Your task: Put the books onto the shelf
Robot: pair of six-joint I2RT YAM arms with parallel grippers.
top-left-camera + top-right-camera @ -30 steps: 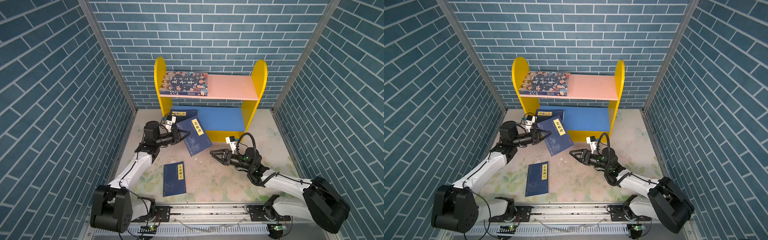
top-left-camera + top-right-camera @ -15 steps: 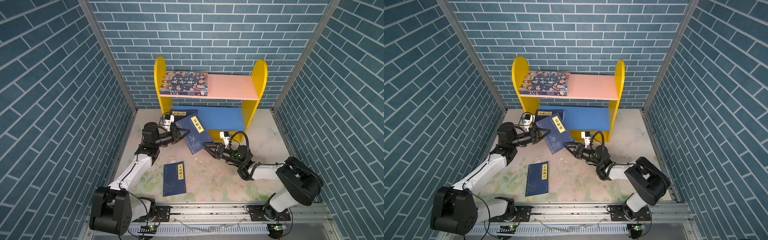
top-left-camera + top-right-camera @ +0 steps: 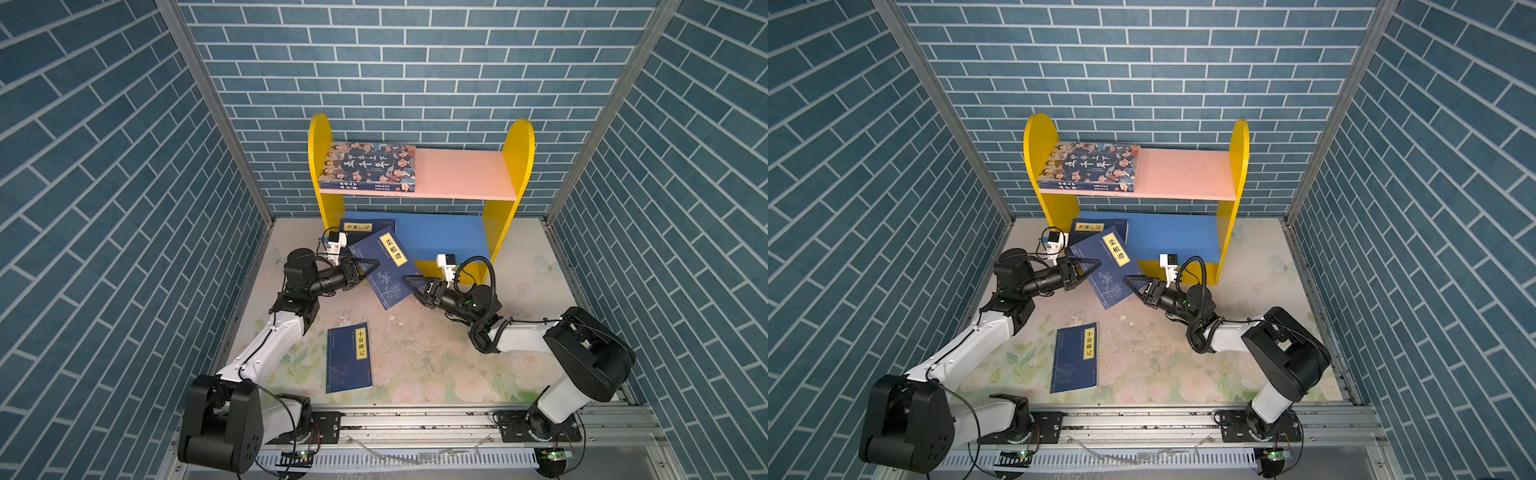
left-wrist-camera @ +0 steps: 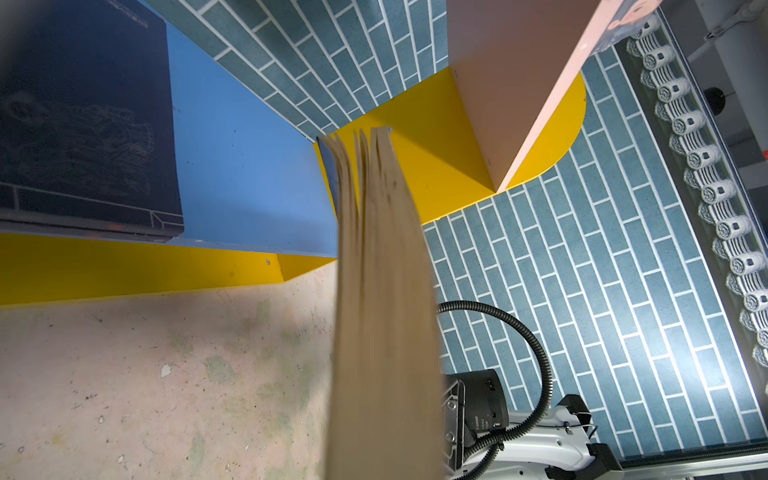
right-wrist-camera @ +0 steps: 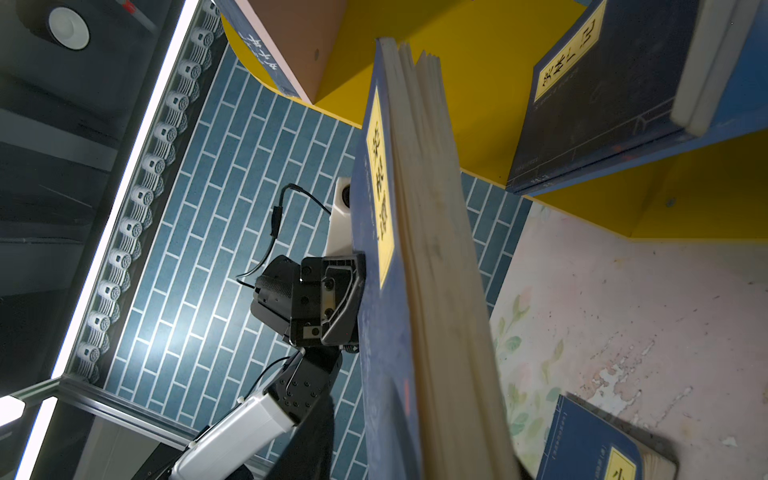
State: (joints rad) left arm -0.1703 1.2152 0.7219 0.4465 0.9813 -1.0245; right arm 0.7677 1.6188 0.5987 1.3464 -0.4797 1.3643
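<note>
left gripper [image 3: 372, 266]: clamped on tilted navy book [image 3: 388, 270] (lifted before shelf [image 3: 457, 174])
right gripper [image 3: 409, 282]: seemingly around same book's corner; cannot tell if gripping

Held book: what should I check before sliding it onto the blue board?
1. Grip of left claw on held book: ok, shut.
2. Grip of right claw on its lower edge: cannot tell; it is at the edge.
3. Free space on blue board beside shelved book: ok.
4. Alignment of held book with shelf: not ok, skewed and tilted.
5. Path clear of floor book: ok.
</note>
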